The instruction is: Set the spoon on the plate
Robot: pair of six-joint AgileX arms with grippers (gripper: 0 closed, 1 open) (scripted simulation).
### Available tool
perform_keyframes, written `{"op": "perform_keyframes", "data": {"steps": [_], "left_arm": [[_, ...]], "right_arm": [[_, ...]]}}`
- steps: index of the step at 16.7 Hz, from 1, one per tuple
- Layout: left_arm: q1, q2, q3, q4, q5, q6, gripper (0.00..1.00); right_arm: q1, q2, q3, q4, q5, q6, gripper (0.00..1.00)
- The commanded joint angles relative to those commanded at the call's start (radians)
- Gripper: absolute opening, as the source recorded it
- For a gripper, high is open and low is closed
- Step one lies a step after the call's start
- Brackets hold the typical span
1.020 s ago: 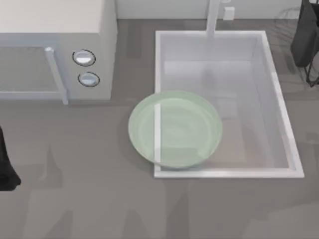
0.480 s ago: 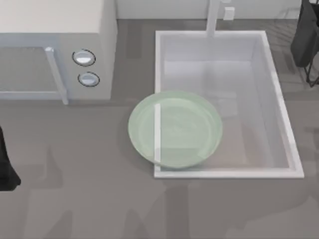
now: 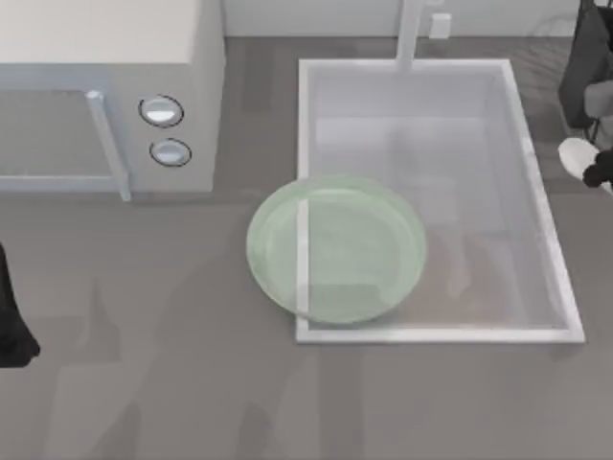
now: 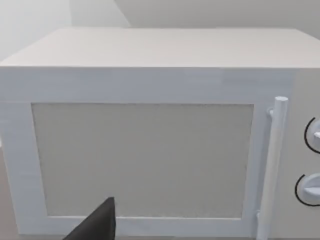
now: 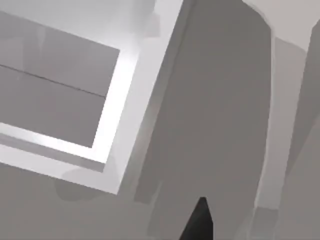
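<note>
Right gripper (image 3: 597, 173): dark, at the far right edge of the top view, beyond the right rim of the sink (image 3: 441, 333) and level with the basin's middle; whether it is open or closed cannot be told. Spoon (image 3: 576, 155): a small white oval, taken for its bowl, lying just beside the dark gripper part at that same edge; handle not discernible, and whether it is gripped cannot be told; outside the sink and well apart from the plate. Plate (image 3: 335, 249): large, round, pale green, translucent, with a shallow rim; lies flat across the sink's near left corner, with its left part over the grey table (image 3: 192, 383) and its right part over the basin, and the sink's left rim shows through it. Sink: white rectangular basin, right of centre, with a faucet post (image 3: 410, 34) at its far edge; one corner (image 5: 107, 170) appears in the right wrist view, along with a dark gripper tip. Microwave (image 3: 105, 96): white, far left of the table, door shut, with a vertical bar handle (image 4: 272, 165) and two round dials (image 3: 163, 112). Left gripper (image 4: 100, 225): parked at the left side of the table facing the microwave door; state cannot be told.
</note>
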Motion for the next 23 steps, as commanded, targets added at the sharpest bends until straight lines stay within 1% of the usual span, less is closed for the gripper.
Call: {"op": "perform_keyframes", "data": {"steps": [7,11,14,23], "left_arm": [[0.0,0.0,0.0,0.0,0.0,0.0,1.0],[0.0,0.0,0.0,0.0,0.0,0.0,1.0],[0.0,0.0,0.0,0.0,0.0,0.0,1.0],[0.0,0.0,0.0,0.0,0.0,0.0,1.0]], "right_arm": [[0.361,0.417,0.615,-0.171,-0.018,-0.407,0.0],[0.524,0.574,0.851,-0.224,-0.02,-0.589,0.0],[0.58,0.623,0.923,-0.24,-0.018,-0.652,0.0],[0.555,0.619,0.915,-0.209,-0.002,-0.632,0.0]]}}
